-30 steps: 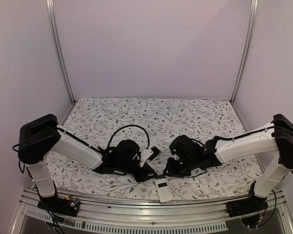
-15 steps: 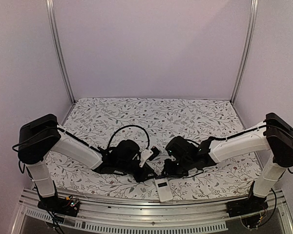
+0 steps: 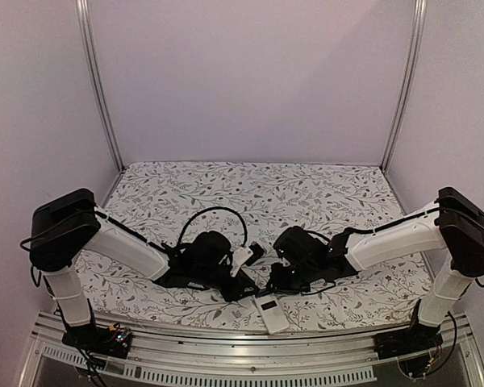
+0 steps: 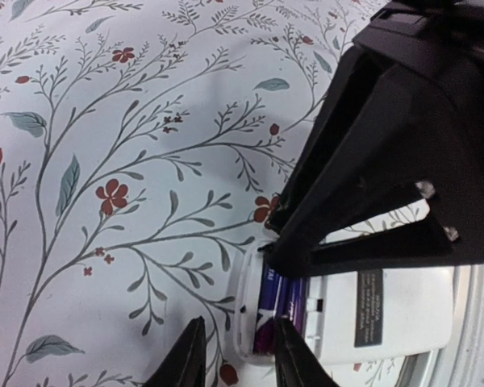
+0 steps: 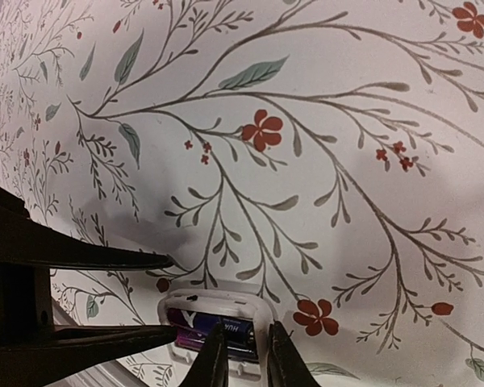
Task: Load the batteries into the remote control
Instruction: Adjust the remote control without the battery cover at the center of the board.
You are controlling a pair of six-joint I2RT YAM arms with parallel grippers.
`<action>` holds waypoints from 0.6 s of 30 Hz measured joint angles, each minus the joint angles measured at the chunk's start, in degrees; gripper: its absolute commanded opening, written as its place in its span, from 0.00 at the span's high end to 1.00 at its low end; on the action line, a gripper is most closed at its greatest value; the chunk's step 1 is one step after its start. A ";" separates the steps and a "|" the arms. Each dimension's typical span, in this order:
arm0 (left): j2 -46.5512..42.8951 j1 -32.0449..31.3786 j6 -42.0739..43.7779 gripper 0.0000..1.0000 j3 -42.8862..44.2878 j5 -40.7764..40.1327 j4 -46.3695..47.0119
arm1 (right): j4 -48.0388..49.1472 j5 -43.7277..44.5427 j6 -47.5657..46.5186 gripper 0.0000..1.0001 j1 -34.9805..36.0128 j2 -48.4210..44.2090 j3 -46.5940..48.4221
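Observation:
The white remote control (image 3: pixel 270 313) lies back up on the floral cloth at the near edge. Its slot is uncovered, and dark purple batteries (image 4: pixel 278 302) lie inside, also in the right wrist view (image 5: pixel 195 322). My left gripper (image 3: pixel 246 284) (image 4: pixel 238 359) is open; its fingers straddle the remote's (image 4: pixel 395 318) slot end, one off the end, one over the batteries. My right gripper (image 3: pixel 278 278) (image 5: pixel 246 359) has its jaws a narrow gap apart, one finger over the batteries and one just outside the remote's side wall (image 5: pixel 262 310). It holds nothing.
The floral cloth (image 3: pixel 250 193) covers the table. The metal front rail (image 3: pixel 250 343) runs just below the remote. Both arms meet low over the cloth at the front centre, fingertips close together.
My right gripper has moved left toward the remote and stayed there. The remote has turned slightly, its far end swinging left. The left arm has held still.

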 measured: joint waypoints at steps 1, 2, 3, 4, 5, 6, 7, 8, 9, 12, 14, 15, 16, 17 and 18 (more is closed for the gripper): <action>0.00 -0.02 0.00 0.71 0.00 -0.02 0.00 | 0.07 0.00 0.11 0.85 0.04 0.00 0.00; 0.00 -0.04 0.00 0.71 0.00 -0.02 0.00 | 0.13 0.09 0.17 0.85 0.11 0.00 -0.02; 0.00 -0.04 0.00 0.71 0.00 -0.04 -0.02 | 0.15 0.28 0.20 0.86 0.24 0.00 -0.02; 0.00 -0.04 0.02 0.71 0.00 -0.11 -0.02 | 0.13 0.59 0.20 0.85 0.46 0.00 -0.02; 0.00 -0.04 0.00 0.71 0.00 -0.20 -0.02 | -0.02 0.70 0.20 0.85 0.70 0.00 -0.02; 0.00 -0.04 0.02 0.71 0.00 -0.24 -0.04 | -0.15 1.01 0.22 0.86 1.01 0.00 -0.02; 0.00 -0.04 0.02 0.71 0.00 -0.31 -0.07 | -0.31 1.33 0.22 0.86 1.29 0.00 -0.02; 0.00 -0.04 0.02 0.71 0.00 -0.35 -0.11 | -0.37 1.81 0.20 0.86 1.60 0.00 -0.02; 0.00 -0.04 0.02 0.71 0.00 -0.39 -0.15 | -0.44 2.14 0.20 0.86 1.84 0.00 -0.02; 0.00 -0.04 0.00 0.71 0.00 -0.37 -0.20 | -1.31 2.49 0.22 0.86 2.64 0.11 -0.04; 0.00 -0.04 0.00 0.71 -0.02 -0.37 -0.17 | -1.40 2.69 0.13 0.86 2.84 0.13 0.00; 0.00 -0.04 0.00 0.71 -0.02 -0.39 -0.17 | -1.40 2.80 0.09 0.86 2.86 0.15 0.04; 0.00 -0.07 0.00 0.71 -0.02 -0.39 -0.17 | -1.42 2.97 0.09 0.86 2.89 0.20 0.04; 0.00 -0.07 0.00 0.71 -0.02 -0.39 -0.17 | -1.44 3.10 0.09 0.86 2.95 0.20 0.09; 0.00 -0.07 0.02 0.72 -0.02 -0.39 -0.17 | -1.44 3.23 0.09 0.86 2.99 0.22 0.09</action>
